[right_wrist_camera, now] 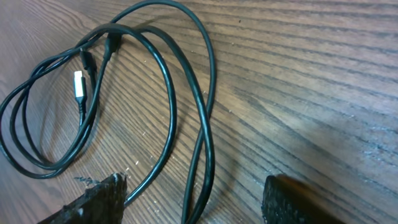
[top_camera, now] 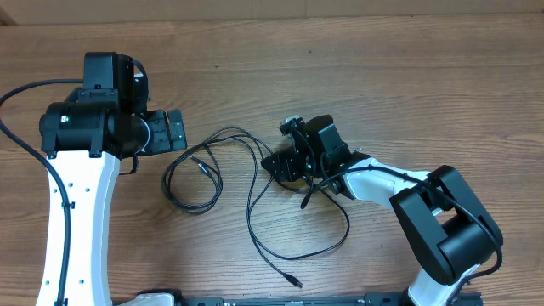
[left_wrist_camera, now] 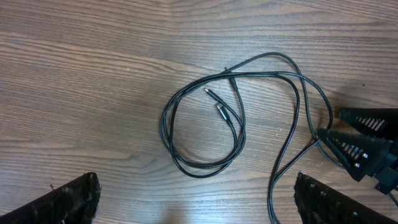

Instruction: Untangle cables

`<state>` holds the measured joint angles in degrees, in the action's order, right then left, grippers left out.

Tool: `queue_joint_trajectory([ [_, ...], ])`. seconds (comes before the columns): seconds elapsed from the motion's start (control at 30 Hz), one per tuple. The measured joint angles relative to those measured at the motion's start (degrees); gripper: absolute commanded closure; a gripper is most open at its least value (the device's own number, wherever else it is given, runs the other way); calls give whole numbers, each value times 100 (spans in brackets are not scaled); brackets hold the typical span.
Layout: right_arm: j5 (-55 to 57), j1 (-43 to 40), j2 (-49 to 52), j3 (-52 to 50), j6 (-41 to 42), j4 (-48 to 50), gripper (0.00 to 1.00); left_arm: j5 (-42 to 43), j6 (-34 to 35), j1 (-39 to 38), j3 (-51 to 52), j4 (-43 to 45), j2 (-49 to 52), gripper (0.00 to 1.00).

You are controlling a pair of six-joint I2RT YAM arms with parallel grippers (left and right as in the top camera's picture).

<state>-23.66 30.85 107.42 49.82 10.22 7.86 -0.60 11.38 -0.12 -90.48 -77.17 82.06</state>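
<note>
The thin black cables (top_camera: pixel 204 174) lie on the wooden table in a loose loop, with a long strand running down to a plug (top_camera: pixel 293 280) near the front edge. In the left wrist view the loop (left_wrist_camera: pixel 186 163) and a metal-tipped plug (left_wrist_camera: pixel 221 111) lie ahead of my open, empty left gripper (left_wrist_camera: pixel 199 205). My left gripper (top_camera: pixel 176 132) sits just left of the loop. My right gripper (top_camera: pixel 274 163) is open at the cables' right side. In the right wrist view two strands (right_wrist_camera: pixel 208 155) run between its open fingers (right_wrist_camera: pixel 196 202), with a third strand by the left finger.
The right gripper's fingers (left_wrist_camera: pixel 360 146) show at the right edge of the left wrist view. Thick black arm wires (top_camera: pixel 25 127) hang along the left arm. The wooden tabletop (top_camera: pixel 408 76) stretches behind both arms.
</note>
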Motion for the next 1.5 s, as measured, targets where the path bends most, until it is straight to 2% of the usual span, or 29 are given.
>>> queue_joint_trajectory([
  [0.2, 39, 131, 0, 0, 28, 2, 38, 0, 0, 0, 0, 0, 0, 0],
  [0.3, 57, 247, 0, 0, 35, 0, 44, 0, 0, 0, 0, 0, 0, 0],
  [0.37, 63, 291, 0, 0, 46, 0, 53, 0, 0, 0, 0, 0, 0, 0],
  [0.57, 232, 297, 0, 0, 50, -111, 89, 0, 0, 0, 0, 0, 0, 0],
  [0.63, 271, 299, 2, 0, 68, -118, 96, 0, 0, 0, 0, 0, 0, 0],
  [0.9, 57, 258, 2, 35, 483, -153, 96, 0, 0, 0, 0, 0, 0, 1],
  [1.03, -291, 120, -175, 389, 654, -890, 96, 0, 0, 0, 0, 0, 0, 0],
  [1.3, -354, 70, -1891, 2094, 546, -2736, 96, 0, 0, 0, 0, 0, 0, 0],
  [1.5, -273, 68, -2715, 2817, 498, -3064, 96, 0, 0, 0, 0, 2, 0, 1],
])
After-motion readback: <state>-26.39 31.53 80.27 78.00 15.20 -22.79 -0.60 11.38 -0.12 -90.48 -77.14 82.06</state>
